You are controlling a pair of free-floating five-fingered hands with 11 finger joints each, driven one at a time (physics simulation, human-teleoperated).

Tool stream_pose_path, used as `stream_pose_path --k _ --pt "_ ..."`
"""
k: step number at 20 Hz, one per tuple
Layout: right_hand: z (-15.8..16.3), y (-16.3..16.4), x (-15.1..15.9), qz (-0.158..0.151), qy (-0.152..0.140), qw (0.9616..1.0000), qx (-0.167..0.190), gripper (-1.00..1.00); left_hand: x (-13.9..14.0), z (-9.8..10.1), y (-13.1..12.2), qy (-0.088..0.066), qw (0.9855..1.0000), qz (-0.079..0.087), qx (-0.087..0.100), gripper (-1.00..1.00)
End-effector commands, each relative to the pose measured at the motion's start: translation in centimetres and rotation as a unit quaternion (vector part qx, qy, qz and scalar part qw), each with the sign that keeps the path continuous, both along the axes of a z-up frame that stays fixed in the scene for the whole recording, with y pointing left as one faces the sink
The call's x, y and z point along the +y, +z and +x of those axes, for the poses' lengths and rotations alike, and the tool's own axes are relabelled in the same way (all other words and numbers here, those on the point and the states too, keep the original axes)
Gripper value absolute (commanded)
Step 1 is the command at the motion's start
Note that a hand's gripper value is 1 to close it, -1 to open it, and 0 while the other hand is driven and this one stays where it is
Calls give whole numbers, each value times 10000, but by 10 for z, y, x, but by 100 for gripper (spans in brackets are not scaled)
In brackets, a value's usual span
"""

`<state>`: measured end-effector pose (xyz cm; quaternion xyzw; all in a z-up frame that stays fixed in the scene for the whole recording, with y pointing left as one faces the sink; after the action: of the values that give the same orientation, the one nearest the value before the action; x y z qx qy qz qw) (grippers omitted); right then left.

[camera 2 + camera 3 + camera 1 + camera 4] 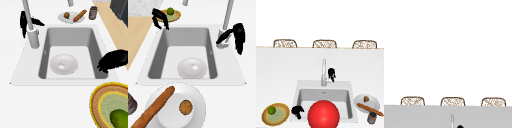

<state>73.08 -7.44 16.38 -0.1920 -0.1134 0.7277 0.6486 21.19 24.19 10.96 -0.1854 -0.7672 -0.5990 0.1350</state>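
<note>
Right hand: I see my right hand (331, 74) just beside the faucet (323, 72), behind the sink (297, 96). From the right side view its thumb reaches to the faucet's base while the fingers hang down, relaxed and slightly spread; I cannot tell whether it grips.
Left hand: my left hand (297, 111) hovers at the sink's front left corner, fingers curled downward, holding nothing.
Faucet: upright at the back rim, centre.
Bowl: a bowl (63, 64) sits in the basin, plain white.
Left of sink: a woven plate (276, 114) carries a lime (272, 110).
Right of sink: a white plate (376, 103) with a baguette (370, 109) and a bun (366, 99); a jar (371, 118) stands just beside.
</note>
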Motion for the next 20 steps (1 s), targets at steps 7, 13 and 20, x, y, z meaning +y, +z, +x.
stream_pose_path --k 7,13,20 --pt "9 -22 -10 575 263 9968 497 100 0 0 0 0 10000 0 0 0" --pt "-1 -24 -22 1174 31 9860 1187 100 0 0 0 0 10000 0 0 0" --pt "3 -24 -19 1152 17 9866 1153 100 0 0 0 0 10000 0 0 0"
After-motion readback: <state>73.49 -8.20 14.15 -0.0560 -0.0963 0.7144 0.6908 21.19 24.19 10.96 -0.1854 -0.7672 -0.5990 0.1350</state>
